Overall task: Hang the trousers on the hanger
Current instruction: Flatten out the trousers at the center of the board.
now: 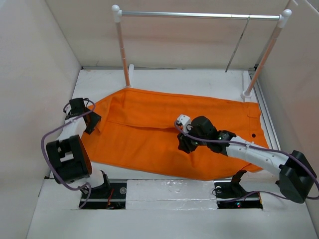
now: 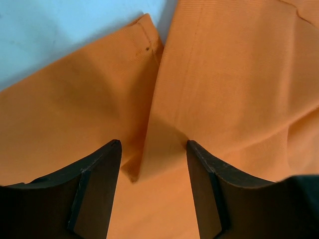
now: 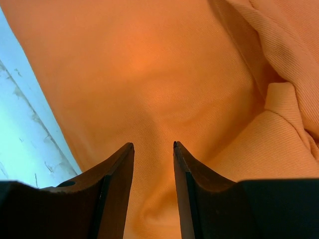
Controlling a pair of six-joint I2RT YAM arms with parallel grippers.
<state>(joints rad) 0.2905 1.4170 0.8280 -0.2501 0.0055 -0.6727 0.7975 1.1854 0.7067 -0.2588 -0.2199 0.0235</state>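
Left gripper [image 2: 153, 144]: hovers over trousers [image 2: 224, 74], jaws fairly wide, nothing clamped. Right gripper [image 3: 153, 144]: jaws narrowly parted over mid-cloth, empty. Hanger [image 1: 238, 44]: hangs upper right on rail [image 1: 199, 15].

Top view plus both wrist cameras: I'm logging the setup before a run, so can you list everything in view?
trousers: one, bright orange, lying flat across the table, waistband end to the right
hanger: one, thin grey, hanging from the rail near its right end
rail: one, silver, across the back on top of the posts
posts: two, pale, standing at the back of the table
table: one, white, under the trousers
left gripper: one, black, fingers apart over the trousers' left end
right gripper: one, black, fingers slightly apart over the middle of the trousers
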